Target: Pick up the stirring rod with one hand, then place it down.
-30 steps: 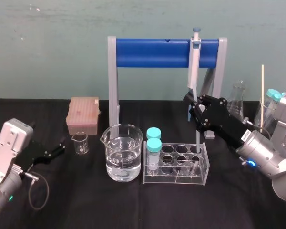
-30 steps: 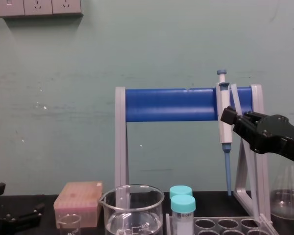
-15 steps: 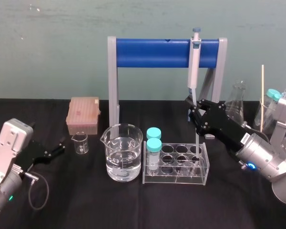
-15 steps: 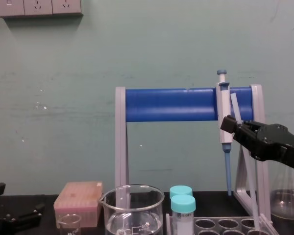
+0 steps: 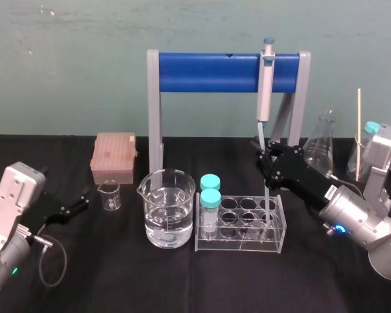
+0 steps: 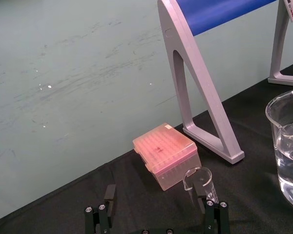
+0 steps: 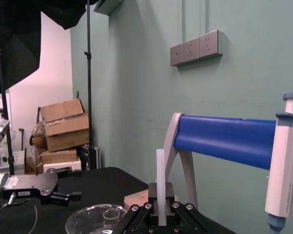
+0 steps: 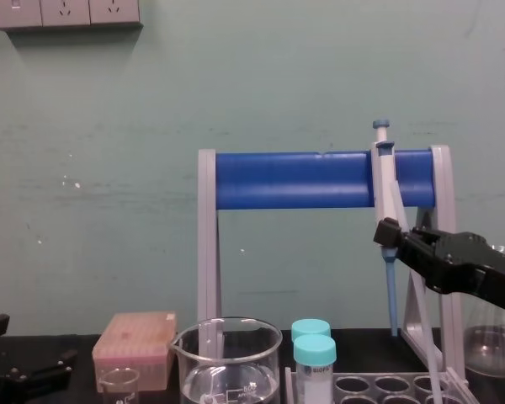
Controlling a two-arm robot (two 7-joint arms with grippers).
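You are seeing silver arms (image 5: 12,199), the black left gripper (image 5: 83,199) trailing a looped cable (image 5: 65,261), the right gripper (image 5: 263,156) wearing a white label (image 5: 337,184).

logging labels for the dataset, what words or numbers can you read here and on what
No text reads clearly.
Large beaker: printed scale, blurred.
Front capped tube: label print, blurred.
White sticker on the right gripper, jaws shut on the stirring rod above the tube rack: too small.
White label on the left gripper, parked at the table's left: too small.
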